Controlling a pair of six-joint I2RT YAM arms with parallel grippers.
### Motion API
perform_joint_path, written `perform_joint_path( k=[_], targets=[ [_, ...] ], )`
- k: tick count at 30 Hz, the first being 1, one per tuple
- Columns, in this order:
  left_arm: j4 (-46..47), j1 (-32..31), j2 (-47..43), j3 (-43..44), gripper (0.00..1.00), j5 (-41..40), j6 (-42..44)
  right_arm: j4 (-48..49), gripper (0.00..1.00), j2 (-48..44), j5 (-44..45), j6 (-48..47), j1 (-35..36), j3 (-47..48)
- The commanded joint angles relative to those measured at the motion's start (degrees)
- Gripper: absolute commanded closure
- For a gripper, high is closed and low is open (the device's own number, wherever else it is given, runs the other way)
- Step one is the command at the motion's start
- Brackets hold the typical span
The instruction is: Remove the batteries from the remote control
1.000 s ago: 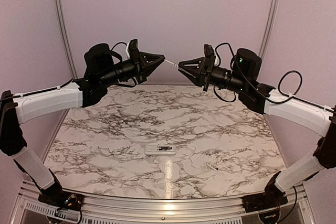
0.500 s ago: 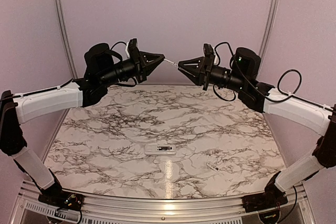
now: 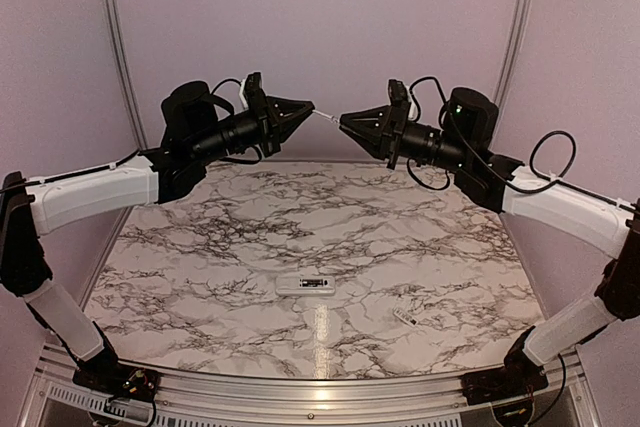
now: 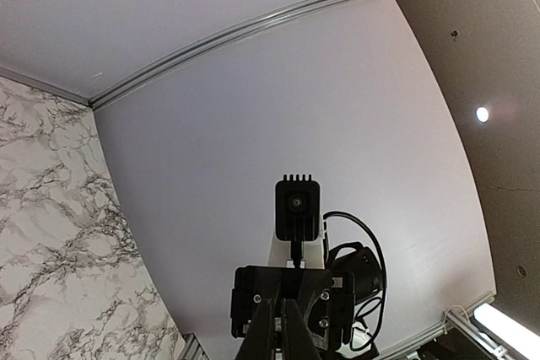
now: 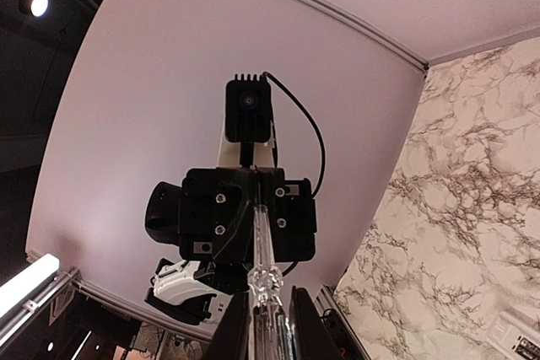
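Note:
The remote control [image 3: 305, 285] is a slim white bar lying flat near the table's front, its dark recess facing up; its corner also shows in the right wrist view [image 5: 516, 333]. The batteries are too small to make out. Both arms are raised high above the far side, tip to tip. My right gripper [image 3: 343, 122] is shut on the clear handle of a thin screwdriver [image 5: 262, 267]. Its grey shaft [image 3: 326, 116] runs into my left gripper [image 3: 308, 108], whose fingers are shut on its tip.
A small white flat chip [image 3: 404, 317] lies on the marble table [image 3: 220, 247] right of the remote, near the front edge. Pale walls with metal rails [image 3: 112, 37] close in the back and sides.
My right gripper has stayed in place with the screwdriver. The left arm, the remote and the chip have not moved.

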Motion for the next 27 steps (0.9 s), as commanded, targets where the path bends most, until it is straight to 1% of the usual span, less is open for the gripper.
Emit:
perform_joint_path(
  k=[1, 2, 3, 5, 7, 11, 15, 17, 18, 22, 27],
  targets=[
    [-1.8, -0.8, 1.7, 1.4, 1.0, -0.1, 2.3, -1.7, 1.0, 0.9, -1.2, -1.1, 0.0, 3.1],
    [-2.0, -0.8, 1.8, 1.4, 1.0, -0.2, 2.4, -2.1, 1.0, 0.9, -1.3, -1.4, 0.0, 3.2],
    [-2.1, -0.8, 1.7, 1.4, 0.9, 0.0, 2.6, -2.5, 1.0, 0.8, -1.3, -1.9, 0.0, 3.4],
    [-2.7, -0.8, 1.4, 1.4, 0.65, 0.0, 3.1, -4.0, 1.0, 0.6, -1.3, -3.0, 0.0, 3.6],
    [-4.1, -0.8, 0.7, 1.1, 0.46, -0.2, 4.4, -5.9, 1.0, 0.3, -1.2, -4.5, -0.1, 3.9],
    [-7.6, -0.5, -1.7, 0.1, 0.27, -0.7, 7.7, -9.4, 1.0, -0.7, -1.0, -7.2, -0.4, 3.8],
    [-9.6, 0.3, -4.9, -2.7, 0.14, -1.4, 9.9, -12.7, 1.0, -1.3, -1.0, -9.8, -0.4, 3.7],
    [-10.7, 0.9, -6.8, -4.3, 0.05, -1.8, 10.8, -14.8, 1.0, -1.5, -0.9, -11.9, -0.4, 4.0],
    [-11.9, 1.2, -7.8, -5.0, 0.02, -1.9, 11.5, -16.3, 1.0, -1.6, -0.8, -13.8, -0.4, 4.4],
    [-18.2, 2.7, -10.6, -6.0, 0.01, -2.0, 14.9, -24.8, 1.0, -1.8, 0.1, -21.4, -0.4, 6.9],
    [-30.1, 3.0, -13.4, -5.1, 0.01, -4.0, 21.9, -37.6, 1.0, -0.9, 1.0, -33.7, -0.4, 11.7]
  ],
)
